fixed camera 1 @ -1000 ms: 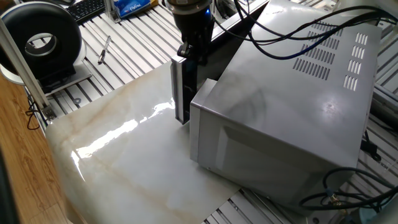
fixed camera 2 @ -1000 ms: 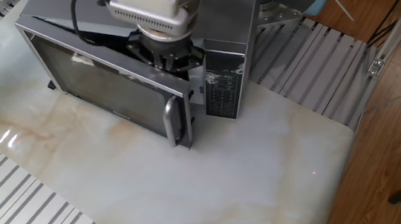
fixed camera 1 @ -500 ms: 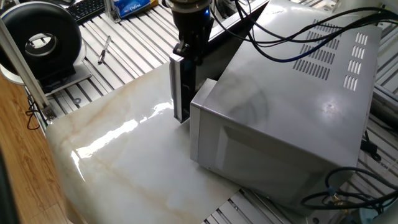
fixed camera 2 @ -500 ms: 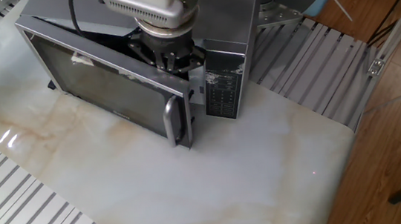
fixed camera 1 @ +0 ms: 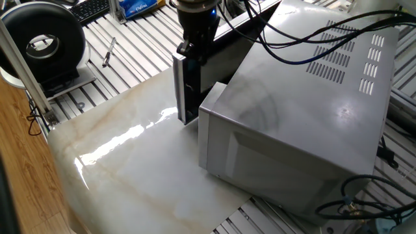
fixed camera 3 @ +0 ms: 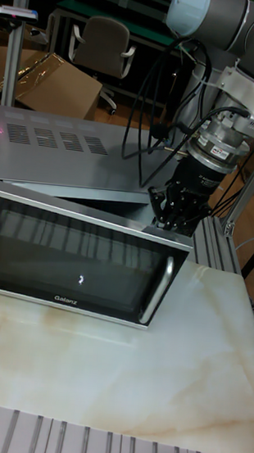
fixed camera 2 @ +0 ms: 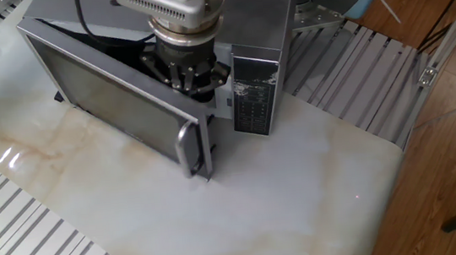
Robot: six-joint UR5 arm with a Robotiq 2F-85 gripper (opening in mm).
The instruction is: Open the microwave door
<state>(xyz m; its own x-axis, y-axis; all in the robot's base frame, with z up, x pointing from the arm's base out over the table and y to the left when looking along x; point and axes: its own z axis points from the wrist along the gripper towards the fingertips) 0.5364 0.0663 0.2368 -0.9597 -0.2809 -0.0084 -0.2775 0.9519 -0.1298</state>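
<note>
The microwave (fixed camera 1: 305,117) (fixed camera 2: 264,22) (fixed camera 3: 59,151), a big silver-grey box, stands on a marble slab. Its door (fixed camera 1: 184,91) (fixed camera 2: 111,102) (fixed camera 3: 71,259), with a dark window and silver frame, is swung partly out from the body, leaving a gap at the handle (fixed camera 2: 186,149) (fixed camera 3: 161,289) end. My gripper (fixed camera 1: 194,51) (fixed camera 2: 191,82) (fixed camera 3: 170,222) comes down from above into the gap behind the door near the handle end. Its fingers are closed, against the door's inner side. The oven cavity behind the door is mostly hidden.
The marble slab (fixed camera 1: 130,169) (fixed camera 2: 244,202) extends in front of the door. The control panel (fixed camera 2: 252,99) sits right of the door. Cables (fixed camera 1: 305,32) drape over the microwave's top. A black round device (fixed camera 1: 45,42) and keyboard (fixed camera 1: 91,10) lie beyond the slab.
The door's handle end has swung further out from the microwave body, and my gripper has moved outward with it.
</note>
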